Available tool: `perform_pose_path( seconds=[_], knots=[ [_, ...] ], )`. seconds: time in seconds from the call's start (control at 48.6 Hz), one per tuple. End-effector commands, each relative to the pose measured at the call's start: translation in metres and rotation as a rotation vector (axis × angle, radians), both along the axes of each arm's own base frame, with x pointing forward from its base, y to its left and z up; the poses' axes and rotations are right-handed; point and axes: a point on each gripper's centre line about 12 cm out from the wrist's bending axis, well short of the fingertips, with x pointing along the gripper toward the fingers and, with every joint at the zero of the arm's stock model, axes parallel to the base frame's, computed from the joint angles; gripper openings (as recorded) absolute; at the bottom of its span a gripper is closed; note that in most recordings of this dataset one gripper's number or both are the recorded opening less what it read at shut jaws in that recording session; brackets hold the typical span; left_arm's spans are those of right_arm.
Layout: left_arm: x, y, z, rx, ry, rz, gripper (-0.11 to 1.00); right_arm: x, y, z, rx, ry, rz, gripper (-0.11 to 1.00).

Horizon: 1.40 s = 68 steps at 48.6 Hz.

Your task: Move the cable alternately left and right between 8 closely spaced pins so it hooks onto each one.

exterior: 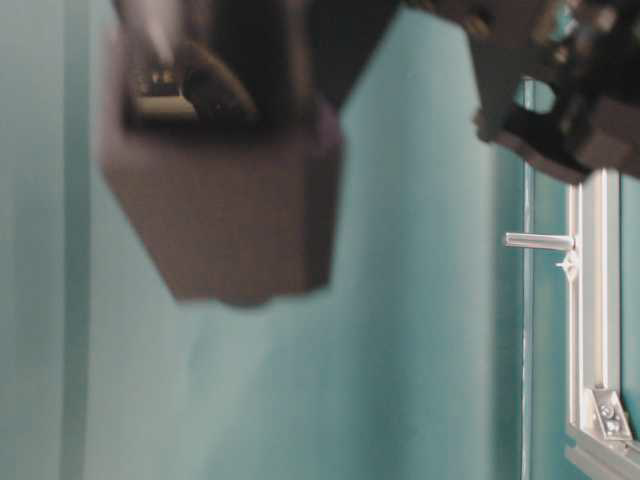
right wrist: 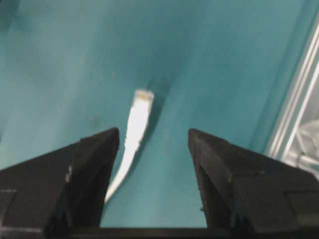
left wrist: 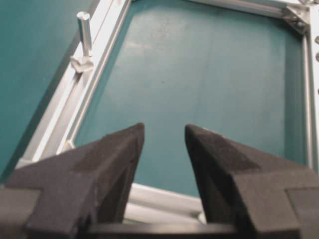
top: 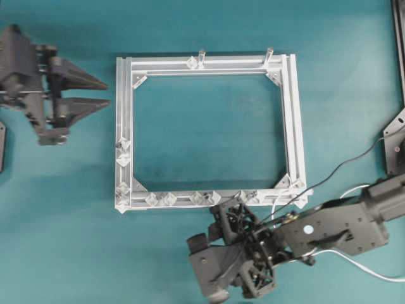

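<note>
The long thin white cable (right wrist: 133, 134) lies on the teal table surface (top: 202, 25) below the bottom rail of the square silver aluminium frame (top: 291, 126), its thicker white plug end pointing away from the right wrist camera. From overhead, part of it runs white beside and under the right arm near the frame's lower right corner, and another stretch trails off the picture's right edge. Its plug is hidden there under the black arm.

The right gripper (right wrist: 153, 144) hangs over the plug with its two black fingers spread wide apart, the cable lying between them and touching neither. The left gripper (left wrist: 164, 137) stands well apart, left of the frame, its dark foam-padded fingers also spread, holding nothing.

The small translucent diamond-shaped pins (top: 183, 198) sit in pairs along the frame's bottom and left rails; no cable is seen hooked on them. Two taller grey upright posts (top: 202, 57) stand on the top rail.

The table-level view is mostly blocked by a blurred dark gripper body close to the lens.
</note>
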Motion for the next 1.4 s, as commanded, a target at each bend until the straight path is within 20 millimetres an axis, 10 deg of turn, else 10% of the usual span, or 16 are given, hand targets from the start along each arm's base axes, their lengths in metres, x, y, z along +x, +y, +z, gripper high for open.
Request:
perform_pose_path(
  seconds=[0.0, 0.844, 1.091, 1.379],
  knots=[
    [-0.012, -0.002, 0.009, 0.010, -0.058, 0.000, 0.51, 0.009, 0.006, 0.008, 0.022, -0.012, -0.021, 0.61],
    [-0.095, -0.020, -0.001, 0.024, -0.131, -0.017, 0.50, 0.018, 0.009, -0.029, 0.032, 0.109, -0.134, 0.58],
    [-0.096, -0.020, -0.006, 0.017, -0.093, -0.016, 0.50, 0.019, 0.010, -0.031, 0.031, 0.112, -0.134, 0.18],
    [-0.096, -0.021, -0.006, 0.013, -0.086, -0.016, 0.50, 0.019, 0.010, -0.031, 0.050, 0.118, -0.167, 0.16]
  ],
)
